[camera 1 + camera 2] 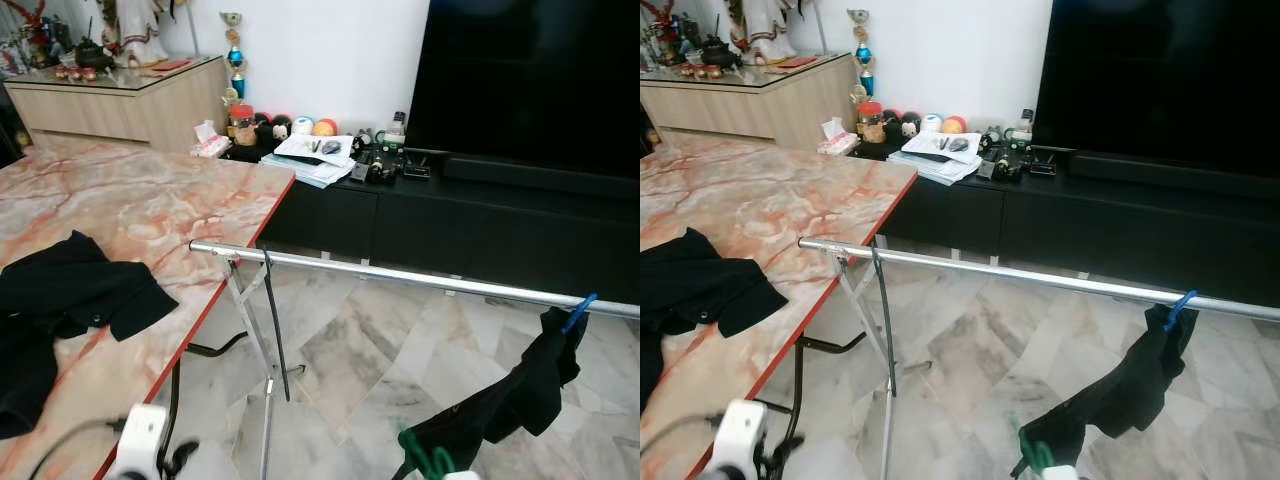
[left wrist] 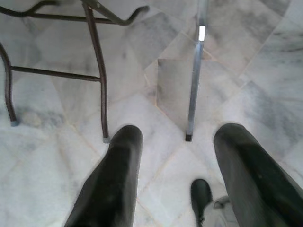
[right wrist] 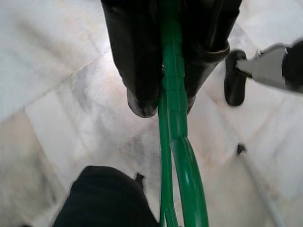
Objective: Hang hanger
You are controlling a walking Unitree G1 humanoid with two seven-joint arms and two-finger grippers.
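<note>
My right gripper (image 3: 170,97) is shut on a green plastic hanger (image 3: 177,142), held low over the marble floor; the hanger (image 1: 425,458) peeks in at the bottom of the head view. A black garment (image 1: 515,395) slopes from the hanger up to a blue hook (image 1: 578,312) on the silver rail (image 1: 400,272) of a clothes rack. Black cloth (image 3: 104,201) also lies under the hanger in the right wrist view. My left gripper (image 2: 182,175) hangs open well above the floor with nothing between its fingers, close to the rack's leg (image 2: 194,85).
A marble-top table (image 1: 150,200) stands on my left with black clothing (image 1: 70,290) on it. Its dark metal legs (image 2: 97,71) are beside my left gripper. A black TV console (image 1: 450,220) with clutter and a large TV (image 1: 530,80) lie beyond the rail.
</note>
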